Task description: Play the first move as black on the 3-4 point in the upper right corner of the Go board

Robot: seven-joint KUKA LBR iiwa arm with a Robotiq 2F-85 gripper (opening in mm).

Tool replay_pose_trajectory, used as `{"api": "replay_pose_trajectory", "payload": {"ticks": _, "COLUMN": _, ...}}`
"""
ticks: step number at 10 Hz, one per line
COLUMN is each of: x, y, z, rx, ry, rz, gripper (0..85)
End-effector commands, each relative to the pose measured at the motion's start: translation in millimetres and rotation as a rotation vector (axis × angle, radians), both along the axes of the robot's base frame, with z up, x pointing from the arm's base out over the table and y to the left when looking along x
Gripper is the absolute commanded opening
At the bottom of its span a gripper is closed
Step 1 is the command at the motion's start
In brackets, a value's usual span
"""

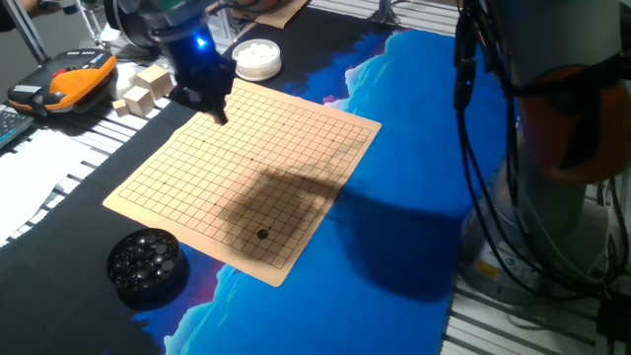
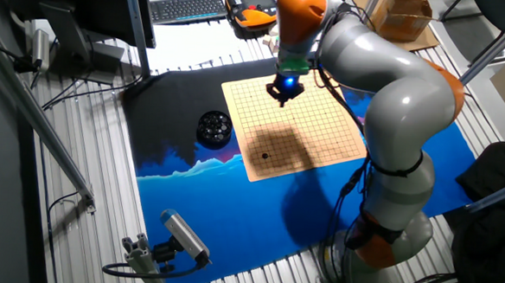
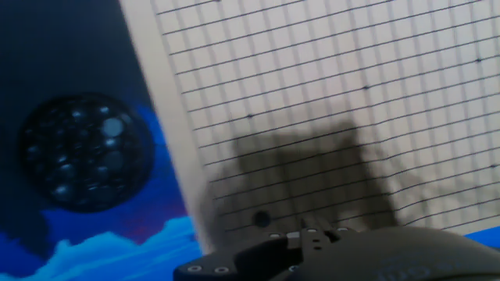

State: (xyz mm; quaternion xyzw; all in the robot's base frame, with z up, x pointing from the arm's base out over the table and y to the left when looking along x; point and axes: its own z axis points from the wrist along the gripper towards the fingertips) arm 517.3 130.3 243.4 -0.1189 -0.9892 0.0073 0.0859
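A single black stone is seen lying on the Go board, near the corner closest to the bowl of stones. The gripper is held above the board's opposite edge, well apart from the stone. Whether it is open cannot be told.

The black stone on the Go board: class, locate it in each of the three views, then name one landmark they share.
One fixed view: black stone near the board's closest corner.
The other fixed view: black stone low on the board's left.
Hand view: blurred, bottom edge.
Shared landmark: bowl of black stones.
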Motion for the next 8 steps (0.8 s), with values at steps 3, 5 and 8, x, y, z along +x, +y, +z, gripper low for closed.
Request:
{"api": "replay_pose_trajectory", "payload": {"ticks": 3, "x": -5.6, "y": 82.2, "z": -4.8, "rx": 0.034, "ry": 0.0, "rz": -0.053, "gripper": 0.0}}
{"api": "replay_pose_trajectory", "payload": {"ticks": 5, "x": -9.1, "y": 98.3, "z": -2.9, "rx": 0.036, "ry": -0.005, "rz": -0.082, "gripper": 0.0}}
{"api": "replay_pose_trajectory", "payload": {"ticks": 8, "x": -9.1, "y": 98.3, "z": -2.9, "rx": 0.0, "ry": -0.018, "rz": -0.045, "gripper": 0.0}}
